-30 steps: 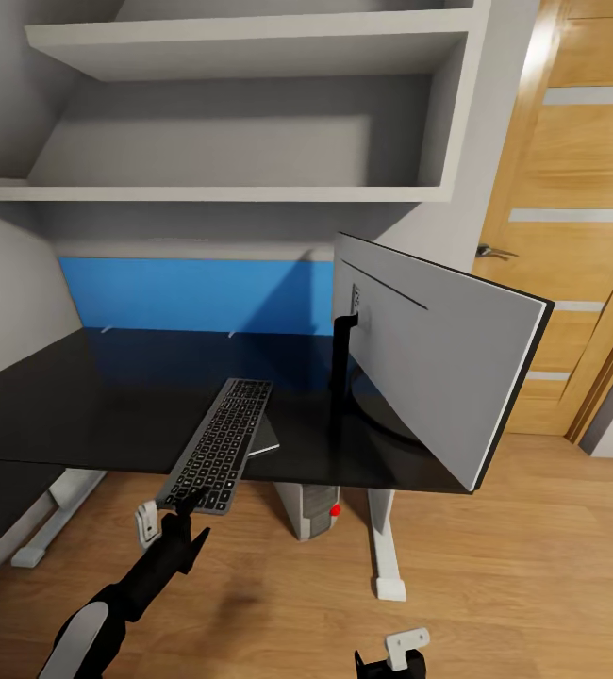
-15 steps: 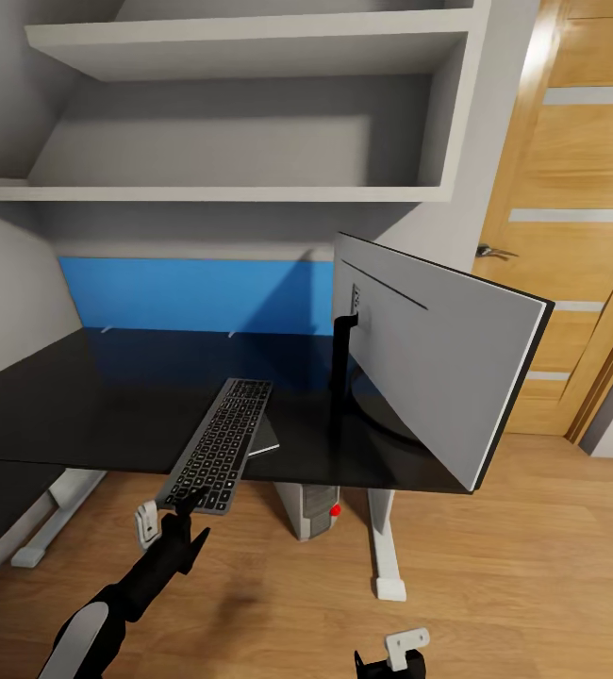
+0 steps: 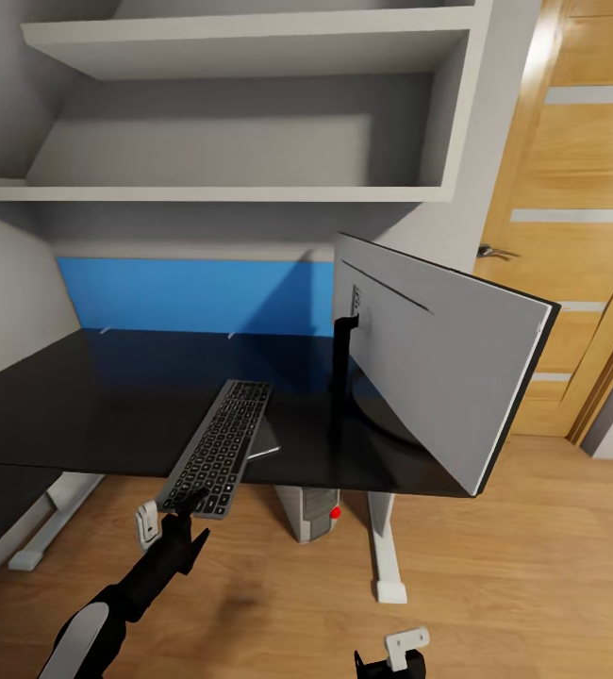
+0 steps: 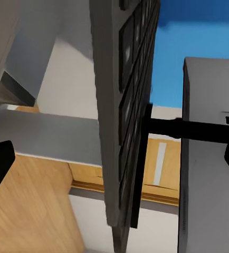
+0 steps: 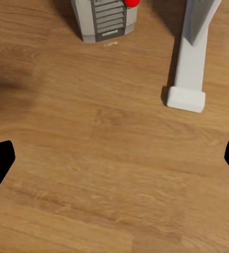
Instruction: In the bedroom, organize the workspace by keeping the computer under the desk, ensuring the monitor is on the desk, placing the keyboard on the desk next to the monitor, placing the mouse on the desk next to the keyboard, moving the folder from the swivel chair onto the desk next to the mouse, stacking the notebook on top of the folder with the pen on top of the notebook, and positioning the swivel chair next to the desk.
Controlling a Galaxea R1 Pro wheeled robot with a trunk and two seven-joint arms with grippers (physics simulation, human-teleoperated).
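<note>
The keyboard (image 3: 220, 445) lies lengthwise on the black desk (image 3: 80, 415), its near end hanging over the front edge. A thin grey notebook (image 3: 267, 443) sticks out from under it. My left gripper (image 3: 167, 514) is open at that overhanging end. In the left wrist view the keyboard (image 4: 122, 105) stands edge-on between the spread fingers. The monitor (image 3: 429, 358) stands on the desk's right part with its silver back towards me. The computer (image 3: 311, 509) sits on the floor under the desk. My right gripper (image 3: 387, 655) hangs open over bare floor, with the computer (image 5: 104, 18) ahead of it.
White wall shelves (image 3: 240, 193) hang above the desk, and a blue panel (image 3: 193, 294) runs along its back. An oak door (image 3: 580, 236) is at the right. The desk's white foot bar (image 3: 389, 585) rests on the wood floor beside the computer, and another foot (image 3: 42, 538) at the left.
The head view has shifted very slightly. Neither arm, the keyboard nor the monitor has visibly moved.
</note>
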